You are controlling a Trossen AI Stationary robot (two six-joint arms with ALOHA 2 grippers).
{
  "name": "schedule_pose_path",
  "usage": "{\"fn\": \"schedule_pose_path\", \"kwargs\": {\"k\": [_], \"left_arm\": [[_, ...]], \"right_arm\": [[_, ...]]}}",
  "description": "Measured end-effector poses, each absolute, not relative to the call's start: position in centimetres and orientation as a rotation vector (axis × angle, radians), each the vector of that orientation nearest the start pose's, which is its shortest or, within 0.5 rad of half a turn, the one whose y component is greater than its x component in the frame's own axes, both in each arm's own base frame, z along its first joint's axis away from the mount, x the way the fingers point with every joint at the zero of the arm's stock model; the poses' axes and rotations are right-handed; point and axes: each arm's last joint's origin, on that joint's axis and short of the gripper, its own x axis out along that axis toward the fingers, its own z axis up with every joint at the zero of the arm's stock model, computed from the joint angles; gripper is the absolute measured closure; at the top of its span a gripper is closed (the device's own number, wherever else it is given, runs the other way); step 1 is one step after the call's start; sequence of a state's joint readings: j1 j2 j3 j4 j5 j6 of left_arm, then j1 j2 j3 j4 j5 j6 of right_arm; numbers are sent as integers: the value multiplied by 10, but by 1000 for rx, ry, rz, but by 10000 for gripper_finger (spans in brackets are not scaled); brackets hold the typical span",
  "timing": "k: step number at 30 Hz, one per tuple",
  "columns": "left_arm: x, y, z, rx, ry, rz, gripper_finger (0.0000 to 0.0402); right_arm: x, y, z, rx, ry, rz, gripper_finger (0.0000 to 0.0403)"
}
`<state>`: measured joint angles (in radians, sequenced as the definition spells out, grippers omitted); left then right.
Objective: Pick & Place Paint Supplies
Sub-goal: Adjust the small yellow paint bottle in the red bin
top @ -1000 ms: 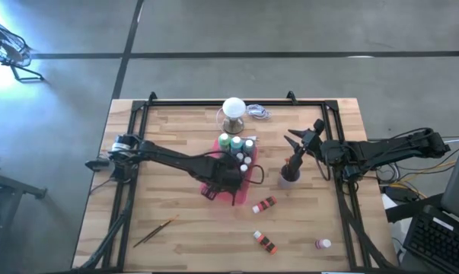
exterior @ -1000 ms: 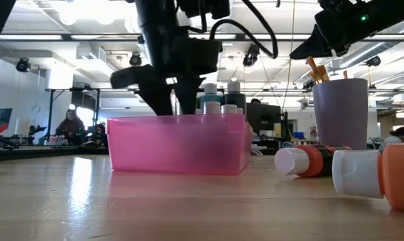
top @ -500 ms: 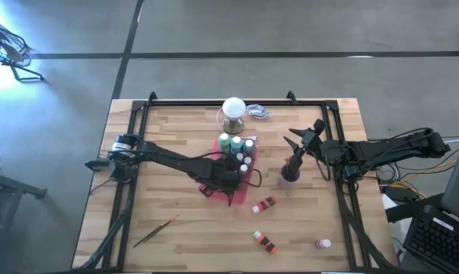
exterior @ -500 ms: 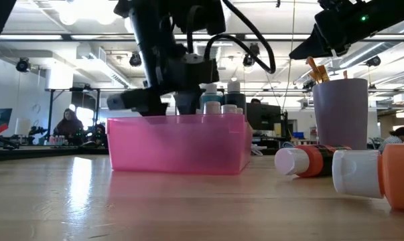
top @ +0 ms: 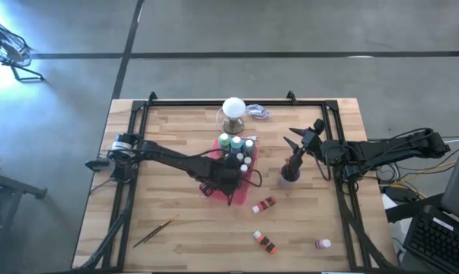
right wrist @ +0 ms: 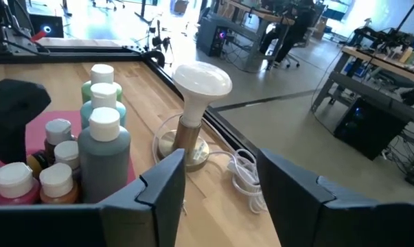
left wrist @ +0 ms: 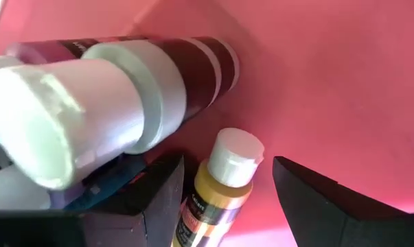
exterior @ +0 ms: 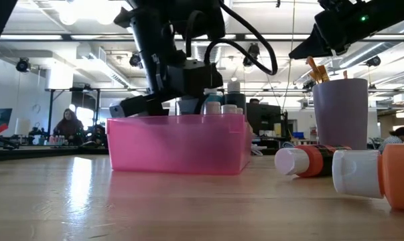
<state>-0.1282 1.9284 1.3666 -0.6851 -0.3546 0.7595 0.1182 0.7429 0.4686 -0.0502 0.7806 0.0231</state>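
Note:
My left gripper (top: 227, 183) (left wrist: 225, 165) is open, over the pink tray's (top: 214, 188) near part. A yellow white-capped paint bottle (left wrist: 217, 195) lies on the tray floor between its fingers, apart from both. A dark brown bottle (left wrist: 186, 65) stands beside it. More bottles, a teal one (right wrist: 104, 147) and a green one (right wrist: 100, 86) among them, stand in the tray's far part (top: 237, 148). My right gripper (top: 304, 131) (right wrist: 220, 192) is open, above the purple cup (top: 288, 175) with brushes in it.
Two orange bottles (top: 265, 204) (top: 265, 242) and a pink one (top: 322, 244) lie on the table's near right part. A brush (top: 154, 232) lies near left. The white ball-topped stand (top: 234, 113) and a white cord (top: 258, 113) sit at the far edge. People show beyond the table.
My left gripper has come down a little toward the pink tray's floor, tipping somewhat as it came. The tray and the bottles have stayed put.

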Motion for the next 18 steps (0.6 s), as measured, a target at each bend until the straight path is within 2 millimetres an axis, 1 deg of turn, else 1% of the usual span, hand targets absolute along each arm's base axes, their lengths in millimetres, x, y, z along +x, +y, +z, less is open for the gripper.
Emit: {"fn": "schedule_pose_path", "kwargs": {"k": [6,11,18], "left_arm": [[379,-33,172,987,1288,-300,173],[380,-29,172,979,1290,-290,173],[379,-30,170,970,1291,-313,174]], "right_arm": [[163,-4,245,-119,291,-675,228],[162,-6,245,-118,294,-688,244],[162,-9,245,-120,296,-701,269]]}}
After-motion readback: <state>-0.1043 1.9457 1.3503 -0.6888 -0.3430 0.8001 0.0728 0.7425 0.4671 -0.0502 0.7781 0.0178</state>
